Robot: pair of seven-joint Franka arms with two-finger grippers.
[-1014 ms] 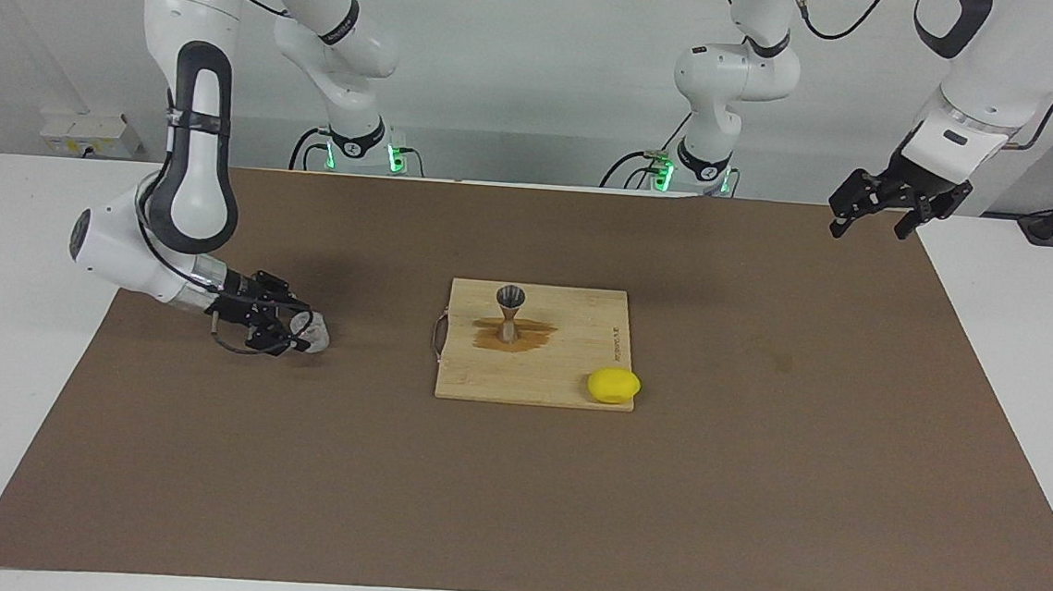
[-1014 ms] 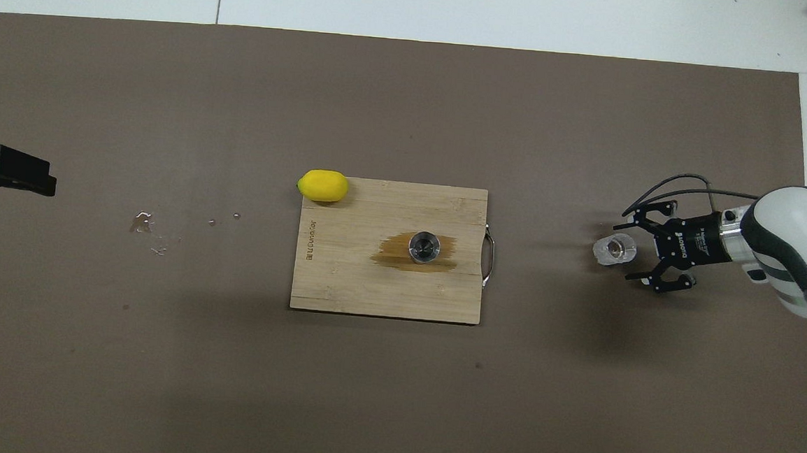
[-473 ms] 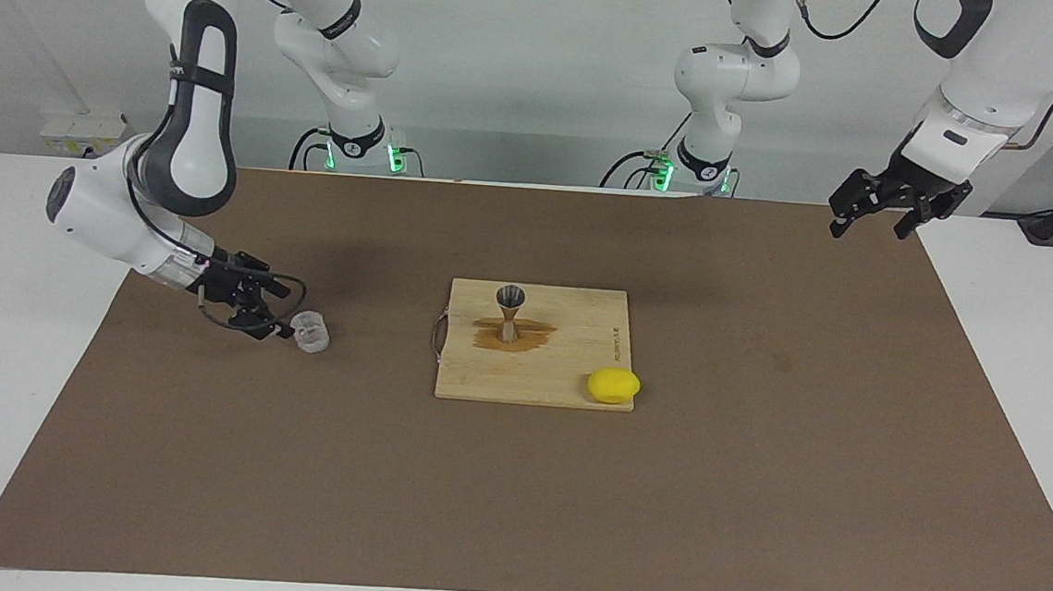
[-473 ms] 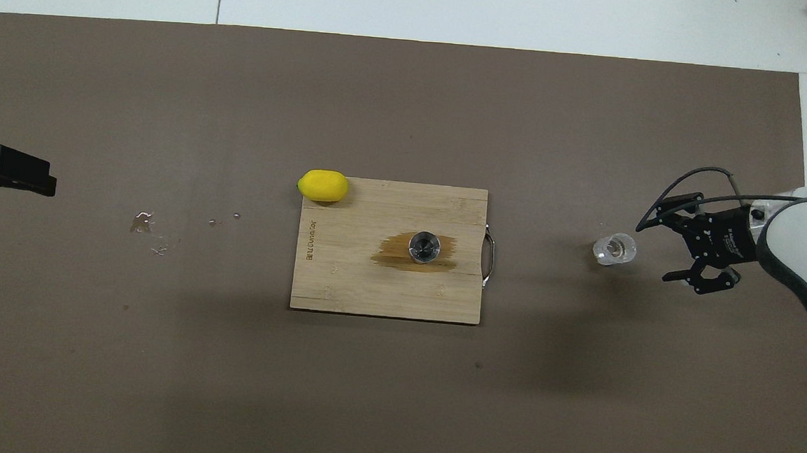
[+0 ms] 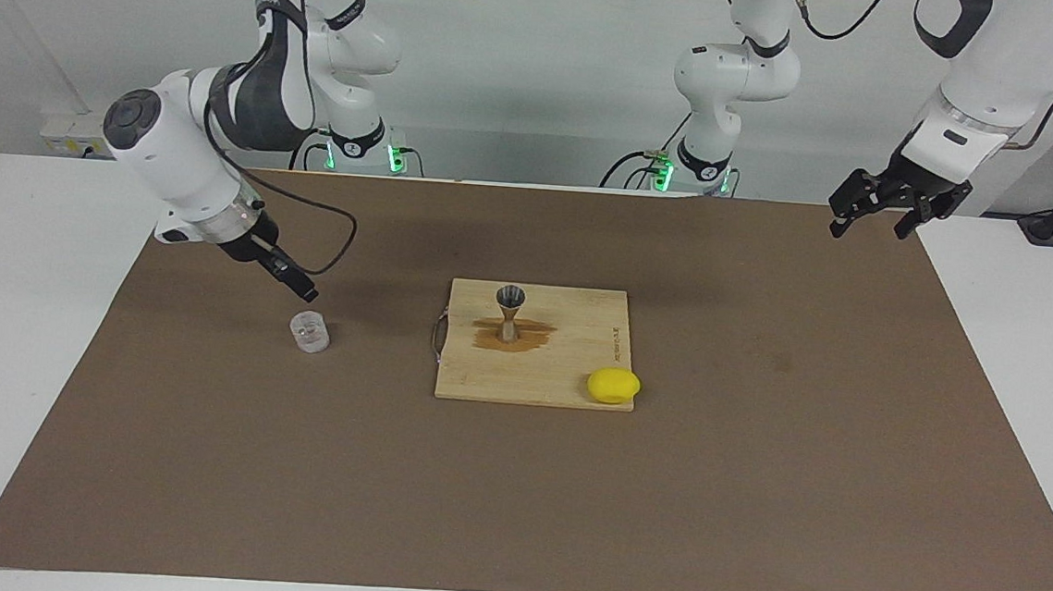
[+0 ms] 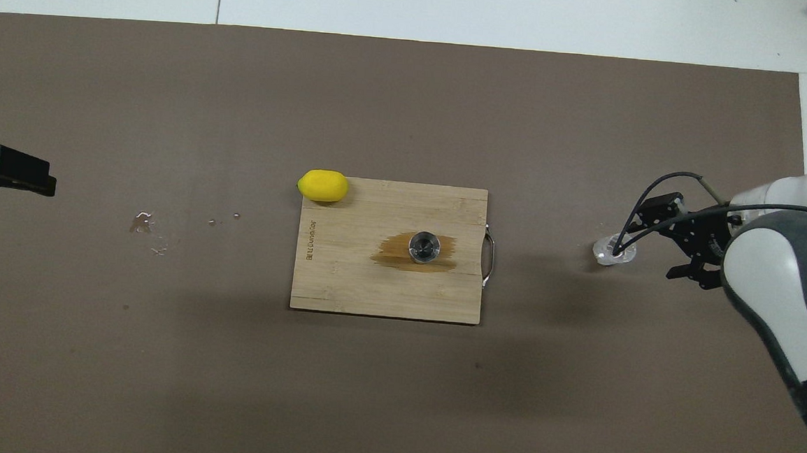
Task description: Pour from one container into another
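The right gripper [image 5: 303, 289] hangs in the air over the brown mat [image 5: 512, 498] at the right arm's end of the table [image 5: 26, 298]. Its fingers [image 6: 663, 203] are spread apart and hold nothing. Just below it, the little glass cup [image 5: 310, 332] stands upright on the mat, and nothing touches it. The cup is well apart from the wooden board [image 5: 567, 373], which lies in the middle of the mat. The metal jigger [image 5: 509, 313] stands upright on the board, in the middle of a dark wet patch [image 5: 533, 338]. A yellow lemon [image 5: 614, 385] lies at the board's corner that is farther from the robots and toward the left arm's end. Some small wet drops [image 6: 143, 222] sit on the mat between the board and the left arm's end. The left gripper [image 5: 870, 218] waits up high over the mat's edge there. Its fingers are open too, with nothing in them.
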